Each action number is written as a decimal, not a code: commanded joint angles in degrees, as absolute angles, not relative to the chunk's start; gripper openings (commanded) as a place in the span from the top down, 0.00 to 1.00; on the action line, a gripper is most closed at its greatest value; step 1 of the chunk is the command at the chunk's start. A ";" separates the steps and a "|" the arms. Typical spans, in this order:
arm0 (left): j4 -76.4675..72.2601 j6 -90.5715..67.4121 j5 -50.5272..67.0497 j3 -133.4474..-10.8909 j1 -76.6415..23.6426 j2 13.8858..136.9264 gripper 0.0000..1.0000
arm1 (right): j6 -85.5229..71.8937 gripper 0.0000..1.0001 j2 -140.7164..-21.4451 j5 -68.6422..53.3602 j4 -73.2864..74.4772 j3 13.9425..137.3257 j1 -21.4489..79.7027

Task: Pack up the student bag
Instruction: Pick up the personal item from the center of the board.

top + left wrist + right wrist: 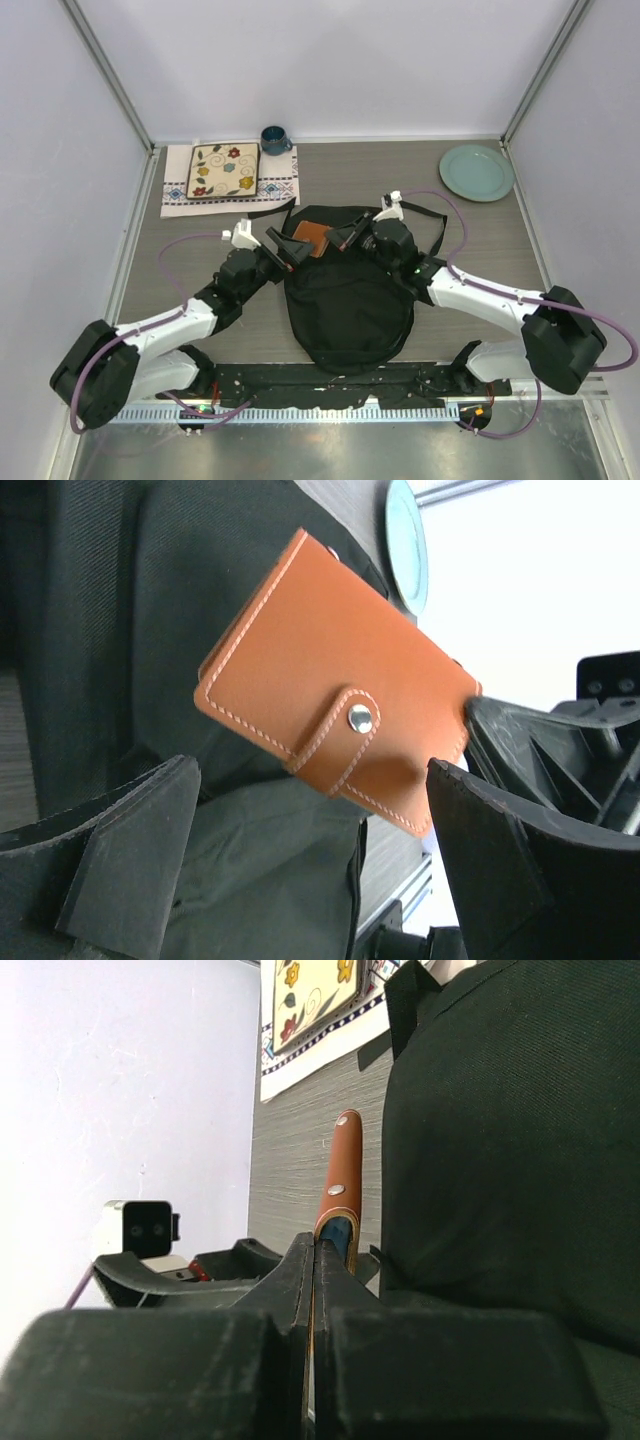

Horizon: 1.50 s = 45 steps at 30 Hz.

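Observation:
The student bag is a large black backpack lying flat in the middle of the table, straps toward the far side. A brown leather wallet with a snap strap is held over its far end. My right gripper is shut on the wallet's edge; the right wrist view shows the wallet edge-on between the closed jaws, beside the bag. My left gripper is open just left of the wallet. In the left wrist view the wallet hangs ahead of the spread fingers, over the bag.
A floral mat lies on a patterned cloth at the far left, with a dark blue mug behind it. A pale green plate sits at the far right. White walls enclose the table.

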<state>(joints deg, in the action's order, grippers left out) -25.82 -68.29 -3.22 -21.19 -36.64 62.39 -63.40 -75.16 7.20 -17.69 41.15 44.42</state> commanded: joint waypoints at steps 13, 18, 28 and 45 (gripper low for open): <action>-44.91 -71.81 -18.99 -22.85 -41.04 70.31 0.43 | -68.47 1.00 -69.26 6.24 -21.71 36.91 44.12; -44.56 -71.46 -19.33 -22.33 -40.96 69.44 0.80 | -67.85 1.00 -68.38 5.45 -20.74 35.95 44.12; -30.16 -61.98 -20.39 -25.57 -40.96 60.57 1.00 | -58.81 0.41 -62.94 4.75 -9.33 35.68 43.86; -14.59 -45.80 4.02 -36.64 -34.28 59.75 1.00 | -43.95 0.36 -64.68 -15.89 0.79 44.64 27.52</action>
<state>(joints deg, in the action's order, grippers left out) -14.94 -51.66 -7.75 -31.79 -35.79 57.65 -48.90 -61.78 -6.17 1.41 39.81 30.59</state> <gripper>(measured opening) 0.027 0.638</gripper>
